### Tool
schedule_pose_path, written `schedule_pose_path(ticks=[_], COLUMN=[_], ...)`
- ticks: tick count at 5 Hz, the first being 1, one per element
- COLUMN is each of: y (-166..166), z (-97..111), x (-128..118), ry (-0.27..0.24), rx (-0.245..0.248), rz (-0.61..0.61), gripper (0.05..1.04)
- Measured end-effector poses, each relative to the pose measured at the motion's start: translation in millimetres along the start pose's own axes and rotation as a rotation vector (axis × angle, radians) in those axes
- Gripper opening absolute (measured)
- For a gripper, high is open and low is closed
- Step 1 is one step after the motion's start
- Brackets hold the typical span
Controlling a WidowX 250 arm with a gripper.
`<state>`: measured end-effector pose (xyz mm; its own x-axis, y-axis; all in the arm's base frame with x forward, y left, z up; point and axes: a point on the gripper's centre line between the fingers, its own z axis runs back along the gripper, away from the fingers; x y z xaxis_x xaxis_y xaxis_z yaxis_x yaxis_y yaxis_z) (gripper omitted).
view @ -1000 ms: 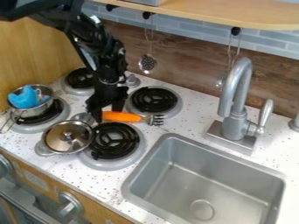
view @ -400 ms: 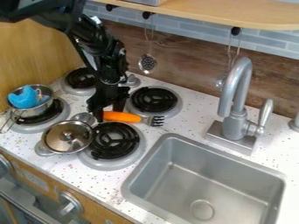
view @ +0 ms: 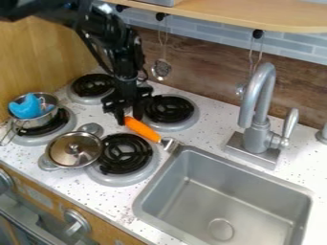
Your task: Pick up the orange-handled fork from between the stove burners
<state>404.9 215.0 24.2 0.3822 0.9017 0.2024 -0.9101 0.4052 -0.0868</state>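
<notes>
Orange-hdl. fork [view: 142,129] now nr. sink [view: 288,190]

four burners [view: 125,154], two pots [view: 74,150], two hanging utensils [view: 161,70], one blue toy [view: 26,108], one orange-handled utensil [view: 142,129], one sink [view: 204,203], one faucet [view: 257,136]

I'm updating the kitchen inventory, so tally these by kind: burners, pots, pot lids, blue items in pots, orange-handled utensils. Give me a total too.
Burners: 4
Pots: 2
Pot lid: 1
Blue item in a pot: 1
Orange-handled utensil: 1
Total: 9
</notes>
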Motion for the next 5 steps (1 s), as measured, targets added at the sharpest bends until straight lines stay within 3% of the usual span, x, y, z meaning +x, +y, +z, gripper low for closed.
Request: schedule_pose_path(ticks=[1,2,4,5], y=[3.4,12.8,39.0,48.6], z=[38.1,64.8,90.5,85.6], x=[-2.9,-9.7,-29.8,-31.2], ry=[0.000,0.034,0.052,0.050], rx=[-0.023,-0.040,-0.030,0.016], rz=[-0.068,-0.141,-0.226,-0.251], gripper=[0.402,0.314,0.168,0.100])
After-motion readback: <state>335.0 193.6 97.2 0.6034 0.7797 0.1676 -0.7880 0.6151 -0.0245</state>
